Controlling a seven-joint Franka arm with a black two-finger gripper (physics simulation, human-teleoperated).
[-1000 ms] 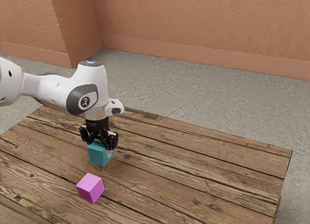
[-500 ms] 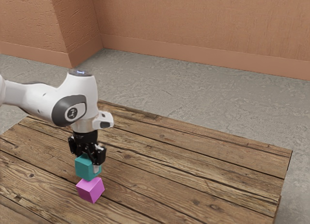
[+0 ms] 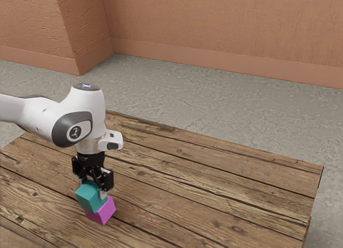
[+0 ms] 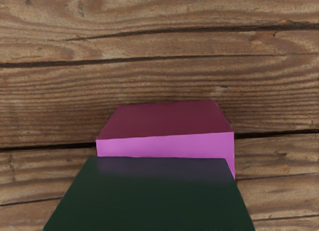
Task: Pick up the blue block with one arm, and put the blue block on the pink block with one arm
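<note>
Lower left in the exterior view, the held block (image 3: 88, 197) under the gripper (image 3: 92, 185) overlaps the left side of the second block (image 3: 106, 211) on the table (image 3: 214, 173).

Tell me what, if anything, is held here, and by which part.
The blue block, clamped between the jaws by two opposite sides near its top.

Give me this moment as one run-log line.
phase: placing | gripper: shut on teal block | position: low over pink block, contact unclear | released: no
</note>
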